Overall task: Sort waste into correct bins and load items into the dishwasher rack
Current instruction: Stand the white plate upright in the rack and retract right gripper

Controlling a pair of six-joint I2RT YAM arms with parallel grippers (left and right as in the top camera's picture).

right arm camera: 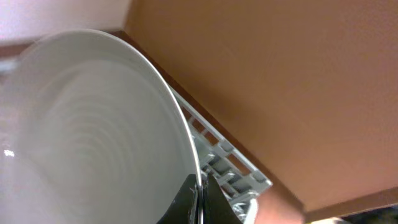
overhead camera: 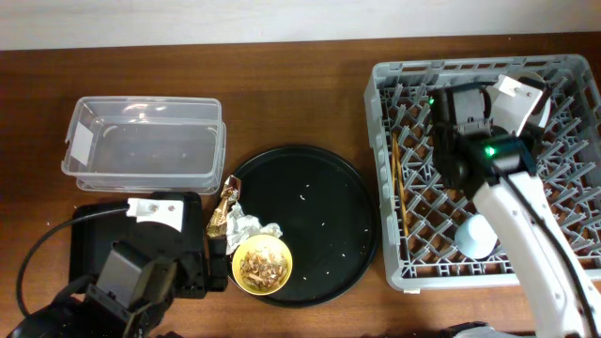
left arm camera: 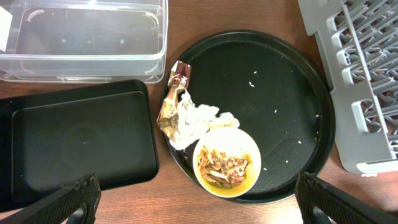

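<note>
dishwasher rack [overhead camera: 488, 253] first since it's the biggest thing on the tabletop [overhead camera: 282, 84]. the chopsticks [overhead camera: 398, 188] are already lying in it along the side nearest the round black tray [overhead camera: 310, 178], and a pale blue cup [overhead camera: 474, 235] sits in the near part. my right claw [right arm camera: 198, 199] is clenched on the rim of the plate [right arm camera: 93, 137], holding it on edge over the far side of the rack. it isn't down between the pegs yet, so i'd call that step half done. can't spot the pink cup anywhere.

the round black tray is where the leftovers are, all crowded at its left edge, with just a few white crumbs elsewhere. the clear tub [overhead camera: 146, 141] has nothing in it that i can make out, and the shallow black tray [left arm camera: 74, 143] is bare too, so by my reckoning none of the waste sorting has happened.

the yellow bowl [overhead camera: 262, 262] has the food scraps [left arm camera: 225, 167] in it. the crumpled napkin [left arm camera: 194, 119] is touching the bowl's rim, and the foil wrapper [left arm camera: 171, 99] is just beside the napkin, half over the tray edge.

my left claw [left arm camera: 196, 180] is spread wide and holding nothing, hovering to the left of the bowl. i'd say roughly half the loading is done, and the bowl needs emptying before it goes in.
</note>
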